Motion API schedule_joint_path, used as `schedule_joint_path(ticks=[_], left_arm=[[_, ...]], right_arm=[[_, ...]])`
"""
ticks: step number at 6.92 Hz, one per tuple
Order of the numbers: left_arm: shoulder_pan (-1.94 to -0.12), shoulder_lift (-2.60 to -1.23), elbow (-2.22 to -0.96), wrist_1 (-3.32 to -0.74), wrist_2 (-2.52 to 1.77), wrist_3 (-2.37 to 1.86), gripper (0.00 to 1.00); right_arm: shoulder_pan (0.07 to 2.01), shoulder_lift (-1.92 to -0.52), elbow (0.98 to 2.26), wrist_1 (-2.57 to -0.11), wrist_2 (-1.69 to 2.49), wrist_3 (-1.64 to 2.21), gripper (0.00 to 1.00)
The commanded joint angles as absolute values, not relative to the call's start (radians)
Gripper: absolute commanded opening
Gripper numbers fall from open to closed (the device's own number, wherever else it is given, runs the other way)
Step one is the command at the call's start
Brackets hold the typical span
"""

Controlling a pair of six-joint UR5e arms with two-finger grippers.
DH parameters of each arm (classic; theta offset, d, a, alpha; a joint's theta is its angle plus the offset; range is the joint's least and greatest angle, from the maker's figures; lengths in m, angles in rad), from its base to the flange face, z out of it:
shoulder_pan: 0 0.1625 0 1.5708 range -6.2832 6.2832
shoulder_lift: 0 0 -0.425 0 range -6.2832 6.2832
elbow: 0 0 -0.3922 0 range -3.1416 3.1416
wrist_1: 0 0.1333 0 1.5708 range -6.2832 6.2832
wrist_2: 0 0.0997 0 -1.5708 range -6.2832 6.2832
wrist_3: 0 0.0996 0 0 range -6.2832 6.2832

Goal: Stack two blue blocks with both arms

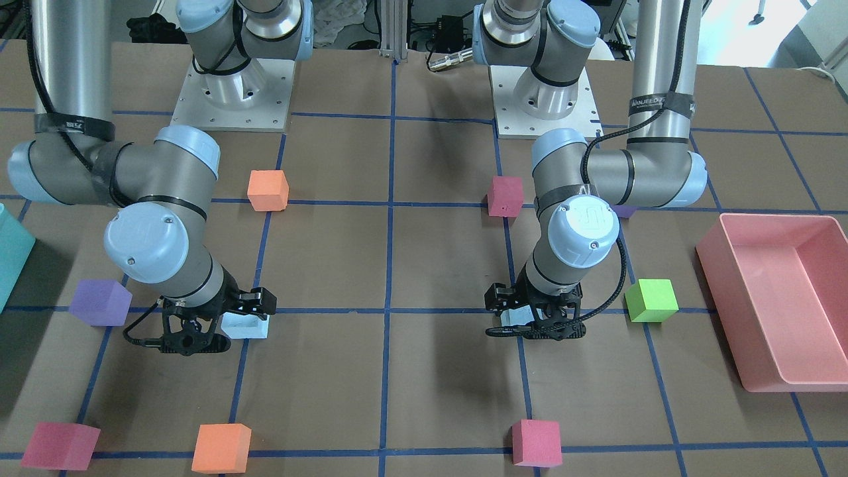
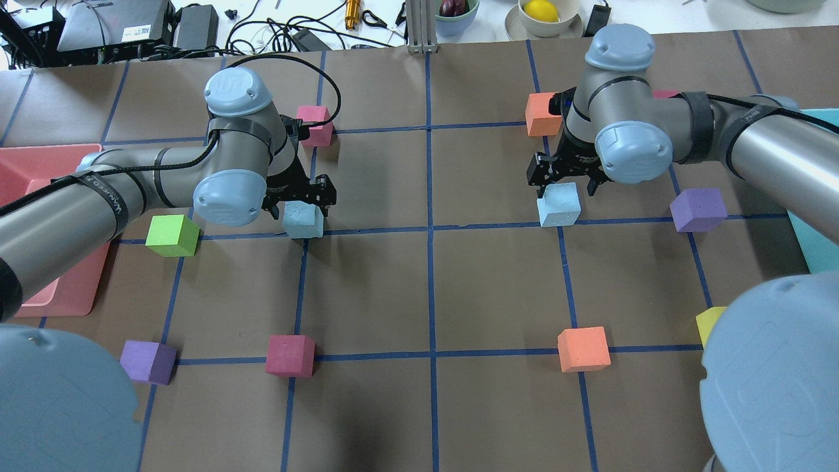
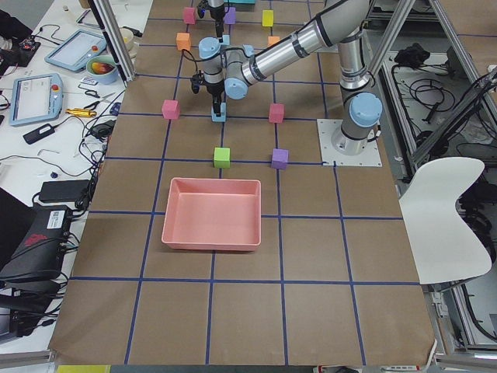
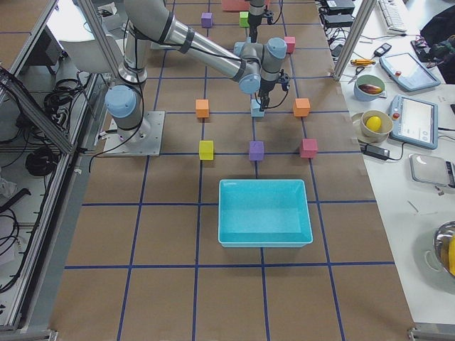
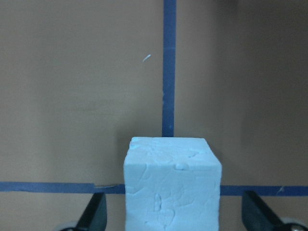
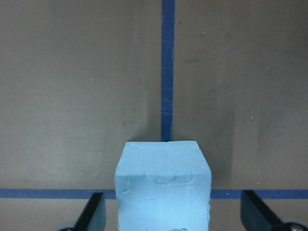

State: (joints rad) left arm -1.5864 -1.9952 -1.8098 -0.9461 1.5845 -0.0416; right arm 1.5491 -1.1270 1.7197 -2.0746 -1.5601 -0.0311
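Two pale blue blocks rest on the brown table, one under each gripper. My left gripper [image 2: 298, 200] is low over the left blue block [image 2: 303, 221]. In the left wrist view the block [image 5: 172, 185] stands between the open fingers [image 5: 95, 211], with a gap on each side. My right gripper [image 2: 565, 180] is low over the right blue block [image 2: 559, 204]. In the right wrist view that block [image 6: 162, 185] also stands between open fingers [image 6: 94, 211], untouched. In the front view the left block [image 1: 515, 317] is mostly hidden by the gripper, and the right block [image 1: 246, 326] shows beside its gripper [image 1: 218, 318].
A green cube [image 2: 172, 235] and a pink bin [image 2: 39, 196] lie left of the left arm. A purple cube [image 2: 699, 210] and a teal bin [image 2: 813, 196] lie right of the right arm. An orange cube [image 2: 543, 113] and a magenta cube [image 2: 314, 124] sit behind the grippers. More cubes lie nearer the robot.
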Motion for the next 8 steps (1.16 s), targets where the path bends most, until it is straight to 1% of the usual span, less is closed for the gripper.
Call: schedule_joint_path(ticks=[1,2,3,4,5,6,7,8], left_arm=[[-1.588,-1.999,-1.815,-0.931,1.583,-0.043,0.46],[-1.588,-1.997,-1.812,-0.930,1.583,-0.043,0.28],[-1.588,-1.996,-1.801,-0.922,1.583,-0.040,0.22],[-1.586,-1.982,-1.801,-0.914,1.585,-0.038,0.17],[-1.586,-1.973,-1.795,-0.916,1.588,-0.038,0.16],[-1.586,-1.967,-1.795,-0.916,1.588,-0.038,0.16],[-1.586,-1.964,-1.793,-0.916,1.588,-0.038,0.16],[-1.586,-1.962,-1.787,-0.917,1.588,-0.038,0.16]], right_arm=[[1.549,-1.103,1.726,-2.077,-1.557,-0.034,1.00],[1.549,-1.095,1.727,-2.095,-1.545,-0.034,0.98],[1.548,-1.092,1.727,-2.121,-1.531,-0.037,0.61],[1.548,-1.094,1.724,-2.128,-1.532,-0.038,0.14],[1.548,-1.095,1.715,-2.126,-1.535,-0.041,0.00],[1.548,-1.104,1.701,-2.125,-1.546,-0.035,0.00],[1.555,-1.112,1.630,-2.106,-1.536,-0.023,0.00],[1.562,-1.097,1.512,-2.029,-1.526,0.027,0.00]])
